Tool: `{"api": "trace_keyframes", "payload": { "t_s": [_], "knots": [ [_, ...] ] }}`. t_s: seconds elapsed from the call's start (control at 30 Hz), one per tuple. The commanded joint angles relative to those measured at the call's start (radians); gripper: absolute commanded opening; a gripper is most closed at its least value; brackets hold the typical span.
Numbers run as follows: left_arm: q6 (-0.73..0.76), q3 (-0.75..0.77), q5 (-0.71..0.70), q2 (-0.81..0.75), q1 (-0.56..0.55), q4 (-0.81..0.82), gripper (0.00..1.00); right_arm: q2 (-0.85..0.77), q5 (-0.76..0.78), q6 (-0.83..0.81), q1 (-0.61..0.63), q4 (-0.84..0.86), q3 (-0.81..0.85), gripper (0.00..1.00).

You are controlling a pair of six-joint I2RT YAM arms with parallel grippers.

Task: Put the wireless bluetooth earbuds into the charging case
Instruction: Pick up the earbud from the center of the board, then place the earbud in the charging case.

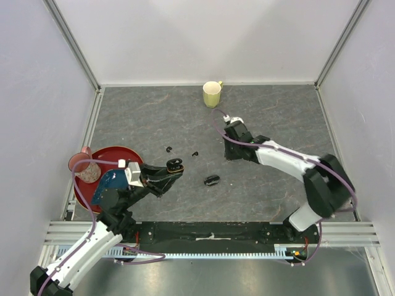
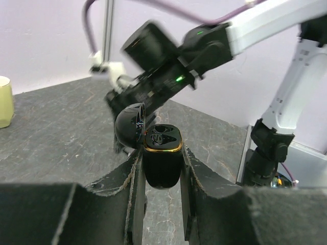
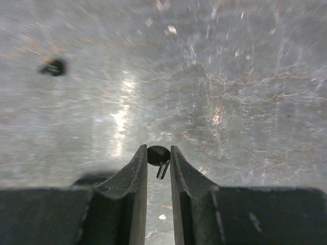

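Note:
My left gripper (image 1: 171, 170) is shut on an open black charging case (image 2: 161, 153) with a gold rim. It holds the case upright above the table, the lid (image 2: 130, 125) hinged back to the left. My right gripper (image 3: 158, 153) is shut on a tiny black earbud (image 3: 157, 155), whose short stem hangs between the fingertips. In the top view this gripper (image 1: 229, 155) is right of centre and points down. Two more earbuds (image 1: 169, 148) (image 1: 195, 153) lie on the table between the arms. One of them shows in the right wrist view (image 3: 53, 67).
A second black case (image 1: 212, 180), closed, lies on the table near the middle front. A yellow mug (image 1: 212, 94) stands at the back. A red plate (image 1: 120, 154) and a pink cup (image 1: 83, 161) sit at the left edge. The right arm (image 2: 168, 66) looms just behind the held case.

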Motion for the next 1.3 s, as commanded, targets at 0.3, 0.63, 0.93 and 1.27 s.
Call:
{"api": "trace_keyframes", "payload": {
  "t_s": [0.3,0.63,0.93,1.27],
  "knots": [
    [-0.030,0.006,-0.113,0.085,-0.002,0.082,0.02,-0.544,0.262,0.129,0.240,0.411,-0.204,0.06],
    [-0.027,0.005,-0.100,0.108,-0.003,0.111,0.02,-0.675,0.409,-0.014,0.473,0.677,-0.263,0.00],
    [0.031,0.017,-0.026,0.123,-0.003,0.126,0.02,-0.604,0.403,-0.084,0.609,0.767,-0.211,0.00],
    [0.042,0.035,0.020,0.149,-0.003,0.137,0.02,-0.521,0.394,-0.099,0.670,0.860,-0.198,0.00]
  ]
}}
